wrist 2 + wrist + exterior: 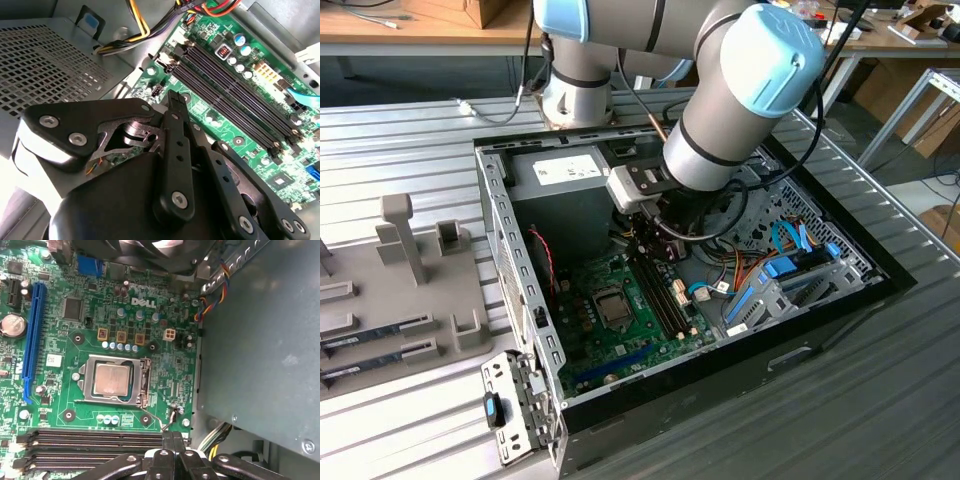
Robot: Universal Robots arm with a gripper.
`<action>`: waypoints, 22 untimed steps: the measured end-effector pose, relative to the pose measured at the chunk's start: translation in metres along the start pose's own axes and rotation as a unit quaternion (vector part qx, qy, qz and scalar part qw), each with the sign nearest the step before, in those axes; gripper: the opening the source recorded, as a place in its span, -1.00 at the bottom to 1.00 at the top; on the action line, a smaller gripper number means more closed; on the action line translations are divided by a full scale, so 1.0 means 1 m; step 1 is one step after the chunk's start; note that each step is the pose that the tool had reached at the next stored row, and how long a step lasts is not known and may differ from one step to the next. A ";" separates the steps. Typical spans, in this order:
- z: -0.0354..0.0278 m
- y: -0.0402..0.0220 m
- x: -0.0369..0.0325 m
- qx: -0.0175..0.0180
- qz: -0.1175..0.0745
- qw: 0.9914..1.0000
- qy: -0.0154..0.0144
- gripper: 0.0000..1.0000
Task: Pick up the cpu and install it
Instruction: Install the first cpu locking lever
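Fingers (173, 442) pressed together, holding nothing, above the memory slots (90, 437); cpu (113, 378) already sits in its socket (112, 380), so go gently.

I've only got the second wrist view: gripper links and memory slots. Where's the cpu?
Observer: In the first wrist view the cpu lies in the socket on the green board, silver top up.
Operator: Is the gripper carrying anything?
Observer: No. In the first wrist view the gripper has its fingertips together with nothing between them, above the end of the memory slots.
Operator: How does the socket sit relative to the arm?
Observer: In the exterior view the arm reaches down into the open computer case, and the socket is toward the exterior view's left of the wrist.
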State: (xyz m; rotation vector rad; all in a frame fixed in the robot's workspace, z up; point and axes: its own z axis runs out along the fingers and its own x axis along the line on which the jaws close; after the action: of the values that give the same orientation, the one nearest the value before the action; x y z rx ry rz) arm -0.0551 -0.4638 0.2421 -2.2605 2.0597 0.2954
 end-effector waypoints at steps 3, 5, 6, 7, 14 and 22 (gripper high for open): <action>0.0001 0.0001 -0.0001 0.001 0.005 1.000 -0.006 -0.79; 0.0001 0.0013 -0.0002 0.003 0.007 1.000 -0.013 -0.79; 0.0003 0.0024 -0.0003 0.003 0.007 1.000 -0.015 -0.79; 0.0004 0.0036 -0.0004 0.003 0.007 1.000 -0.016 -0.79; 0.0008 0.0102 -0.0002 0.003 0.009 1.000 -0.015 -0.79; 0.0008 0.0103 0.0002 0.002 0.011 1.000 0.009 -0.79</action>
State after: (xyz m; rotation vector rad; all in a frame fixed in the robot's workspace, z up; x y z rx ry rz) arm -0.0653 -0.4649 0.2420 -2.2486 2.0927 0.2745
